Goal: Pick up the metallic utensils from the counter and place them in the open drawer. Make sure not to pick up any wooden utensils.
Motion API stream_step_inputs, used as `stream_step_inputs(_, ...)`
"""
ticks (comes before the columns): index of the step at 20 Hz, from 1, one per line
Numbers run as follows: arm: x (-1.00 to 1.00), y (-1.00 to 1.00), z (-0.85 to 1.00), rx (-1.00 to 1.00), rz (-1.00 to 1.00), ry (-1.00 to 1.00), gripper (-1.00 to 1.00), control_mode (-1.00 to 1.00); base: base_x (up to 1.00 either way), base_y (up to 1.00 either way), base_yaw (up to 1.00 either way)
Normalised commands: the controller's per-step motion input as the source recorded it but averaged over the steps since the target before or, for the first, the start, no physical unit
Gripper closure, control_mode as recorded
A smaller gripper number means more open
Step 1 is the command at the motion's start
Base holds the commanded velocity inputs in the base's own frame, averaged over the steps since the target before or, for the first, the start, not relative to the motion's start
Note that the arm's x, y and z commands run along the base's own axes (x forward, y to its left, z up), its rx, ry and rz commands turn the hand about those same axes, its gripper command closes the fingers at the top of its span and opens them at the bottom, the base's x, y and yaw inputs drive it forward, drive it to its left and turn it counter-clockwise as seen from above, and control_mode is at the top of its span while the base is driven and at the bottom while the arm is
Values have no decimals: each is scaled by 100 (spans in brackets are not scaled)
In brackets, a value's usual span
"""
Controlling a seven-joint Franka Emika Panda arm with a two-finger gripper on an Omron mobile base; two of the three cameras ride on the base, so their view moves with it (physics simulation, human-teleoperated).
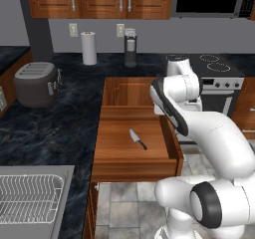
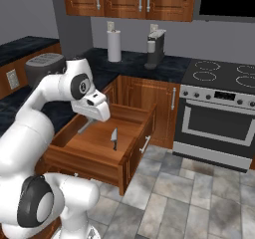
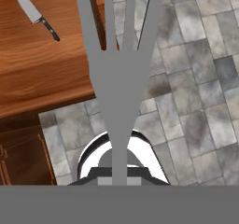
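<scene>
My gripper [image 2: 88,119] is shut on a grey metal fork [image 3: 116,78], one of the metallic utensils. Its handle runs down between the fingers and its tines point away from the hand. The hand hangs over the open drawer [image 2: 94,146], near one of its side walls. In the hand view the tines cross the drawer's edge, with tiled floor beyond. A silver knife with a dark handle [image 1: 138,139] [image 2: 114,138] [image 3: 36,14] lies flat on the bottom of the drawer [image 1: 117,153] [image 3: 42,73]. The black marbled counter [image 1: 60,123] [image 2: 56,108] runs beside the drawer. The wooden utensils are out of view.
A toaster [image 1: 36,83], a paper towel roll [image 1: 89,48] and a coffee machine [image 1: 130,47] stand on the counter. A dish rack [image 1: 30,198] sits at the near left. The stove [image 2: 219,108] is to the right, with grey tiled floor [image 2: 189,193] in front.
</scene>
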Motion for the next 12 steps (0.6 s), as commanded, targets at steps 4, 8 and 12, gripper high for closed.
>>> stream_step_inputs(4, 25, 7, -45, 0, 6, 1, 100, -100, 0, 0, 0)
stream_step_inputs(8, 31, 1, -43, 4, 8, 0, 100, -100, 0, 0, 0)
stream_step_inputs(12, 24, 6, -43, 4, 8, -3, 100, -100, 0, 0, 0)
